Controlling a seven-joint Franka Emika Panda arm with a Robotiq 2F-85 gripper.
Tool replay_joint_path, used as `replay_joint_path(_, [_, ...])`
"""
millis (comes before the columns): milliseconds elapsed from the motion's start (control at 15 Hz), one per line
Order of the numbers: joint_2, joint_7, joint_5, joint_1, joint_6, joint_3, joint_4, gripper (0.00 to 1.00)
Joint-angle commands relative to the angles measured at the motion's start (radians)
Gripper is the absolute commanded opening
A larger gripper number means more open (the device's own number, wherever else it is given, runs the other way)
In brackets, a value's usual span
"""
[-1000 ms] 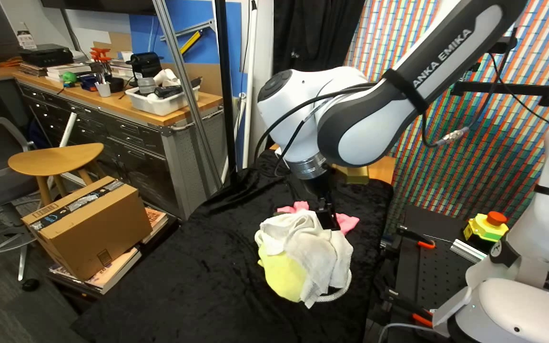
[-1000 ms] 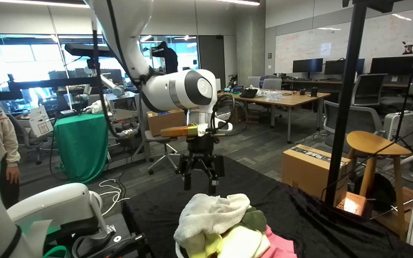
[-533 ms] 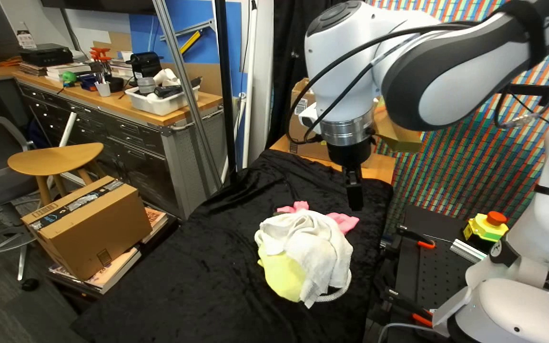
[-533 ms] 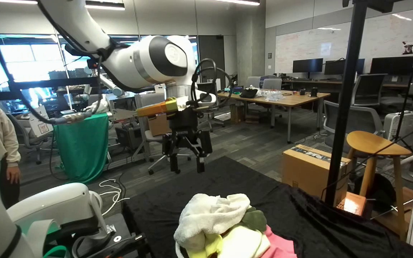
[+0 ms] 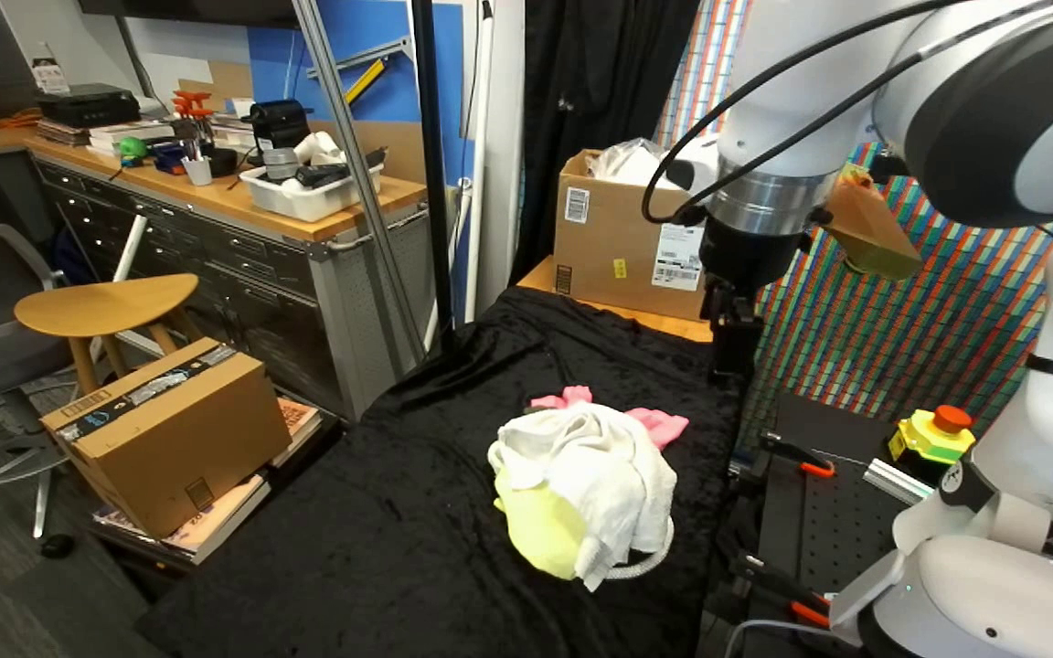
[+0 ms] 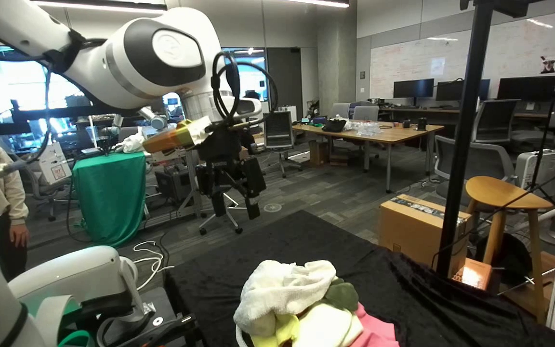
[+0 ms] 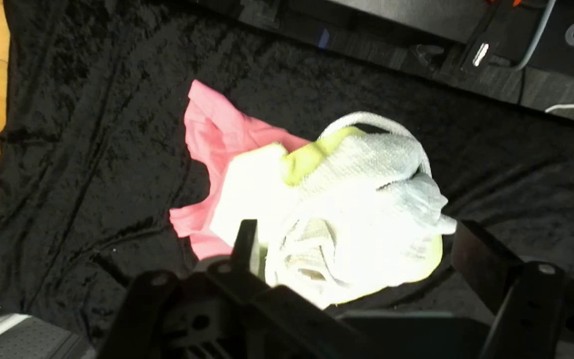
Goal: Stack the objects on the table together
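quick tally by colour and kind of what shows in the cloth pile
White cloth: 1
White rope loop: 1
Pink cloth: 1
Pale yellow cloth: 1
Yellow-green cloth: 1
Dark green piece: 1
Total: 6 showing; others may be hidden, or some joined.

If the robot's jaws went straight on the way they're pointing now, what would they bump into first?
Probably the rumpled white cloth: the open jaws slant down toward it, and the wrist view shows it beyond their gap. Depth is hard to judge, though.
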Motion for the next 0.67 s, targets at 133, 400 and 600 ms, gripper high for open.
replay_joint_path(133, [-0.133,0.036,0.04,-0.025,0.082,0.001,0.016,1.0])
replay_joint_path(400, [-0.168,0.036,0.07,-0.025,0.064,-0.004,0.024,1.0])
replay_joint_path(600, [-0.152,0.025,0.06,-0.033,0.057,0.009,0.025,1.0])
